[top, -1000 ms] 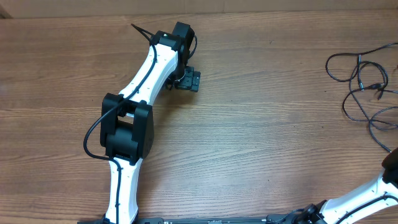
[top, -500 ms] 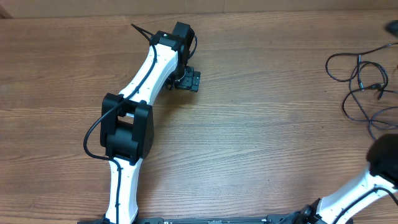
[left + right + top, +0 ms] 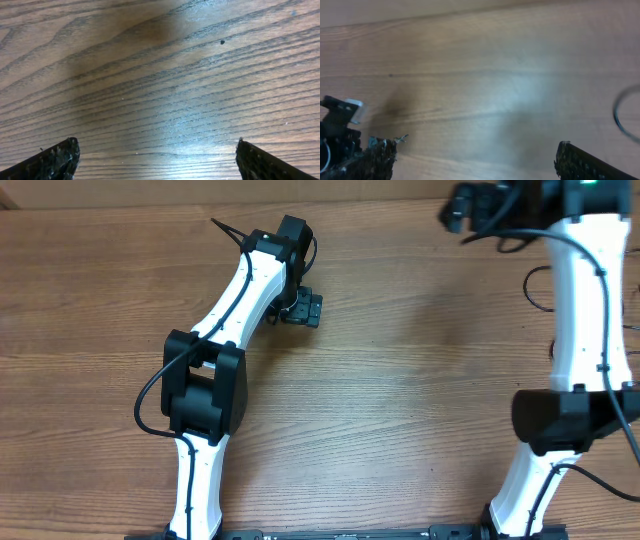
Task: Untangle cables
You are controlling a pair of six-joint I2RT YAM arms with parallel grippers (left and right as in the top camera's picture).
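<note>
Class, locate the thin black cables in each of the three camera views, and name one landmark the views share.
Overhead: cables at the right edge, partly hidden by the right arm.
Left wrist: not in it.
Right wrist: blurred thin dark arc at the right edge, probably one loop.
Shared landmark: the wood-grain table.

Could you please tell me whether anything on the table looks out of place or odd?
Nothing is spilled or damaged. The only untidy thing is the cables, a loose tangle at the table's right edge, partly hidden under the right arm. The right hand is open over bare wood, not over them.
</note>
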